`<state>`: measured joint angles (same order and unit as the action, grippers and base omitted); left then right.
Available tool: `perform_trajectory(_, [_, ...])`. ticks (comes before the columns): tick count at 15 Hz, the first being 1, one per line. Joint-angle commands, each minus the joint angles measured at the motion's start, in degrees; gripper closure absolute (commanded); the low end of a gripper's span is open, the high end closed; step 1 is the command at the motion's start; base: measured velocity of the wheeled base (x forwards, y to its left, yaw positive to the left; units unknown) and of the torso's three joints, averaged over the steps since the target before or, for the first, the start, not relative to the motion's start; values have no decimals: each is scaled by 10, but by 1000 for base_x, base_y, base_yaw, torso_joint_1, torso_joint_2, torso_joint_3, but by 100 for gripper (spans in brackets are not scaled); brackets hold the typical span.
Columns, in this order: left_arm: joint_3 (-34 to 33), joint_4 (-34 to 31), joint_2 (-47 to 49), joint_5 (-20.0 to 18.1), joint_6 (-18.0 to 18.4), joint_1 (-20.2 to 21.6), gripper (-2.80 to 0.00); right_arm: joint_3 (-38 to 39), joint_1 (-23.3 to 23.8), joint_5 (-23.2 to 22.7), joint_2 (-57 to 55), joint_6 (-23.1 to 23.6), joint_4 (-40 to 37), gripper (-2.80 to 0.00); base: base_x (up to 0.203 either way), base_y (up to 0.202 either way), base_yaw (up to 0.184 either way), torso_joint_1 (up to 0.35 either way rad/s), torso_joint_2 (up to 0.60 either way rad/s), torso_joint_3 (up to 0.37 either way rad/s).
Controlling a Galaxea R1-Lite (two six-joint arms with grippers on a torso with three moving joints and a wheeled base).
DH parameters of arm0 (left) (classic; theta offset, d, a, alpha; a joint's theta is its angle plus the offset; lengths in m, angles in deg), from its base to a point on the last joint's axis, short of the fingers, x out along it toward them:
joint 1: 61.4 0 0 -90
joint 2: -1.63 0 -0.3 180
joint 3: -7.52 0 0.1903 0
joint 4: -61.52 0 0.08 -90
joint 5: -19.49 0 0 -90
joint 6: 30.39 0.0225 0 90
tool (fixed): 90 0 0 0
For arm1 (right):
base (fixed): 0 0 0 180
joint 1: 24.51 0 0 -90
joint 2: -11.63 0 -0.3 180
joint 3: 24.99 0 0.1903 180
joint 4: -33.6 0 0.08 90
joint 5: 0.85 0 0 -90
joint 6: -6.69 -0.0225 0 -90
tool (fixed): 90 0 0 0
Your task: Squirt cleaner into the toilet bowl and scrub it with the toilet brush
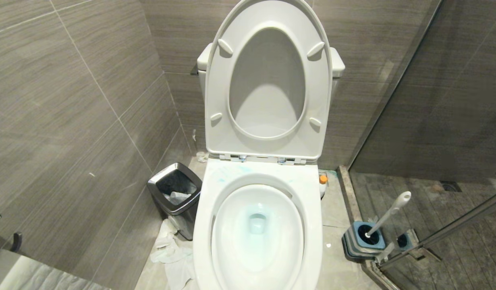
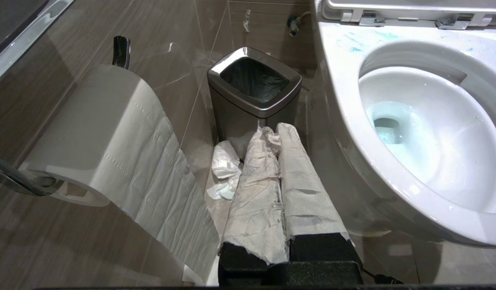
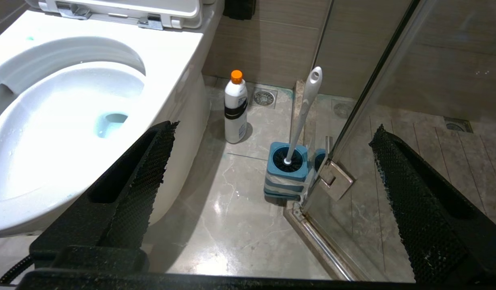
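The white toilet bowl (image 1: 203,209) stands in the middle with its seat and lid raised. Its water is turquoise, and blue smears mark the back rim. The cleaner (image 3: 235,108), a whitish bottle with an orange cap, stands on the floor to the bowl's right. Further right, the toilet brush (image 3: 306,104) sits upright in its blue-and-grey holder (image 3: 286,173). My right gripper (image 3: 274,128) hangs open above the floor, short of both, holding nothing. My left gripper (image 2: 272,131), its fingers wrapped in whitish paper, is shut beside the bowl's left side. Neither gripper shows in the head view.
A steel-rimmed waste bin (image 2: 254,80) stands left of the toilet, with crumpled paper (image 2: 223,169) on the floor before it. A paper roll (image 2: 98,133) hangs on the left wall. A glass shower door (image 3: 393,80) with a metal hinge (image 3: 336,181) closes off the right, close to the brush holder.
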<state>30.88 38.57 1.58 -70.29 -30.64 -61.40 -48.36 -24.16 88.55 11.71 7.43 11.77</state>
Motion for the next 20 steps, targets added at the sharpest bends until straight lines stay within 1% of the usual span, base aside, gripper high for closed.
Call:
perform_trajectory(1, [-4, 0, 0, 0, 0, 0, 0, 6, 0, 0, 0, 1, 0, -280, 0, 0, 0, 0, 0, 0])
perform_trajectory(20, [-4, 0, 0, 0, 0, 0, 0, 6, 0, 0, 0, 0, 0, -280, 0, 0, 0, 0, 0, 0])
